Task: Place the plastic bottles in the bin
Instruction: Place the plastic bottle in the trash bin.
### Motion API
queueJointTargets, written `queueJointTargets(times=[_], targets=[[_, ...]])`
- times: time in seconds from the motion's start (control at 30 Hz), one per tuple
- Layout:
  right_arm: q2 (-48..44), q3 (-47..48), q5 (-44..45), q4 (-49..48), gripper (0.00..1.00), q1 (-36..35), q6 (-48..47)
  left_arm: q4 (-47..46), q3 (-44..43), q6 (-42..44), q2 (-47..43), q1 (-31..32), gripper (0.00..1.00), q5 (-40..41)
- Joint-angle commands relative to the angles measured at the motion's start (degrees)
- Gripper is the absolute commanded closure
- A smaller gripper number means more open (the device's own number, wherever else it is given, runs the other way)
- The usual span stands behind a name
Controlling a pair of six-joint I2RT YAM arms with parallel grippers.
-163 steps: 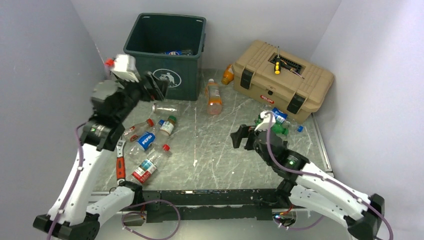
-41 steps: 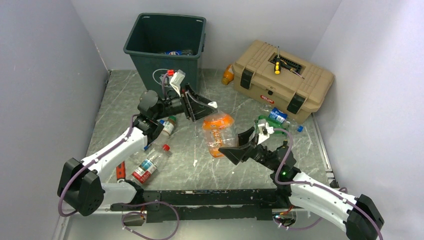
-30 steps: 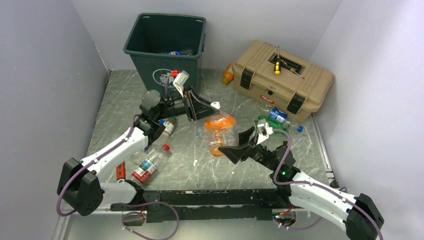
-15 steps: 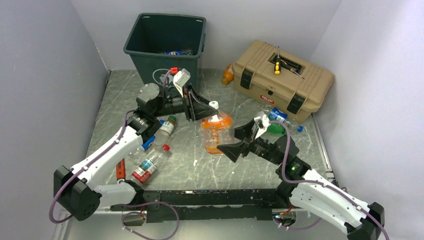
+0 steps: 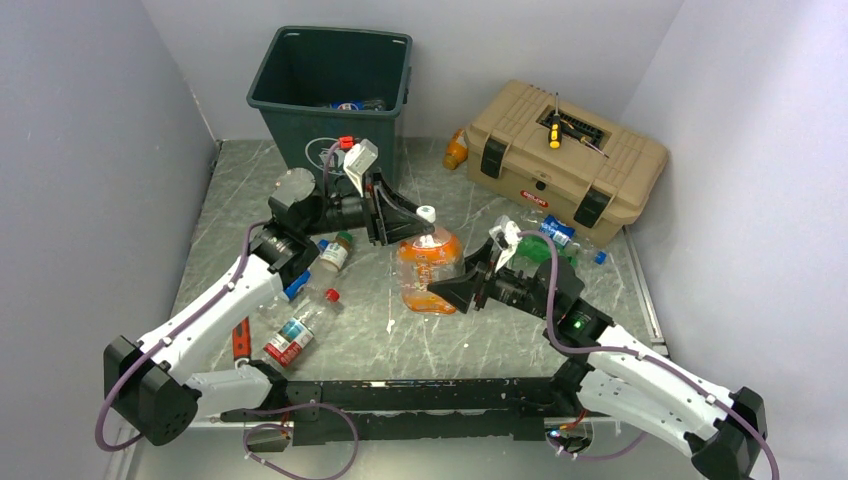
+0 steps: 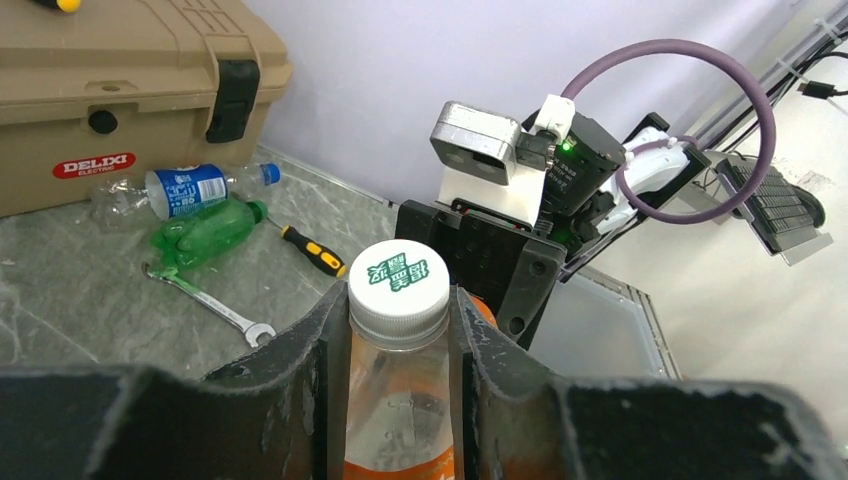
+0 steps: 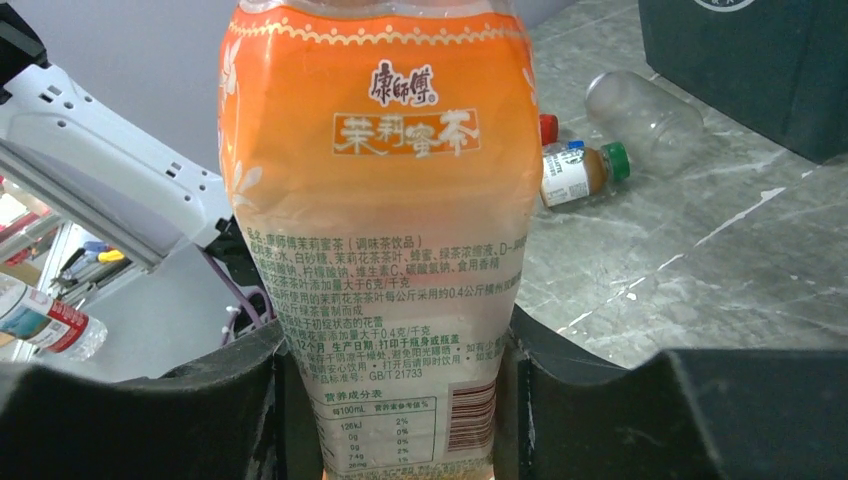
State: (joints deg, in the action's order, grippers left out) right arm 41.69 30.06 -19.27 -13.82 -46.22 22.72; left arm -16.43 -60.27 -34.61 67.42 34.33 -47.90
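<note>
- Left pincer [image 6: 398, 325] pinches the neck of an orange-labelled clear plastic bottle [image 5: 428, 268], just under its white screw cap [image 6: 399, 280].
- Right pincer [image 7: 395, 360] is pressed against both sides of the bottle's lower body.
- The bottle is at the centre of the grey marbled table [image 5: 420, 340].
- Tall dark green plastic bin [image 5: 285, 130] stands at 11 o'clock, well apart.

The bin [image 5: 330, 95] stood at the back of the counter [image 5: 240, 180], with some bottles [image 5: 350, 103] inside it. Right of the bin sat the toolbox [image 5: 565, 160], a screwdriver [image 5: 553, 135] on its lid. In front of the bin, the gripped bottle [image 5: 428, 270] sat between the left hand [image 5: 425, 215] at its cap and the right hand [image 5: 445, 292] at its base. Loose bottles [image 5: 295, 335] lay front-left of the bin.
</note>
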Motion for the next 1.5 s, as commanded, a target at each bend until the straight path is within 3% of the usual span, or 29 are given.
queueJointTargets(times=[0.0,0.1,0.4,0.47,0.6,0.73,0.8,1.03,1.07,1.1,1.2,1.23,1.47], targets=[[-0.11,-0.77,-0.51,-5.49,0.64,-0.10,0.48,-4.72,0.22,-4.25,-1.70,0.40,0.58,-1.01],[-0.28,-1.03,-0.50,-5.51,0.67,-0.10,0.48,-5.73,0.62,-5.38,-1.68,0.46,0.44,-0.82],[-0.12,-2.13,-0.77,-6.89,0.71,-0.20,1.18,-8.71,0.25,-8.48,0.94,1.15,0.45,-1.12],[0.04,-2.29,-0.77,-7.13,0.72,-0.20,1.15,-7.85,-0.16,-8.48,1.37,1.47,0.43,-1.23],[0.06,-3.15,-0.84,-8.56,0.72,-0.20,1.14,-6.02,-0.50,-8.01,1.66,1.94,0.29,-0.83],[0.35,-3.43,-1.31,-9.41,0.73,-0.19,1.12,-4.63,-0.57,-7.09,1.72,2.19,0.26,-0.13],[0.49,-3.43,-1.34,-9.59,0.74,-0.22,1.05,-4.22,-0.68,-6.69,1.87,2.27,0.32,0.14],[0.13,-3.83,-0.33,-9.40,0.74,-0.19,0.79,-3.88,-1.16,-5.88,2.74,2.48,0.84,-0.64],[0.06,-3.72,-0.16,-8.91,0.72,-0.19,0.87,-3.69,-1.29,-5.43,2.72,2.45,0.95,-0.50],[-0.02,-3.39,0.18,-7.96,0.63,-0.19,0.96,-3.21,-1.40,-4.89,2.61,2.44,1.00,-0.21],[-0.48,-0.73,1.37,-2.68,0.13,-0.26,1.64,0.90,-2.65,-0.63,1.13,2.49,1.00,2.61],[-1.04,0.34,2.29,-0.48,0.02,-0.20,1.92,2.77,-3.32,1.03,0.29,2.50,1.00,4.10],[-8.06,9.32,11.71,19.78,0.00,-0.19,-0.34,21.79,-13.79,20.42,-4.69,2.26,1.00,21.27]])
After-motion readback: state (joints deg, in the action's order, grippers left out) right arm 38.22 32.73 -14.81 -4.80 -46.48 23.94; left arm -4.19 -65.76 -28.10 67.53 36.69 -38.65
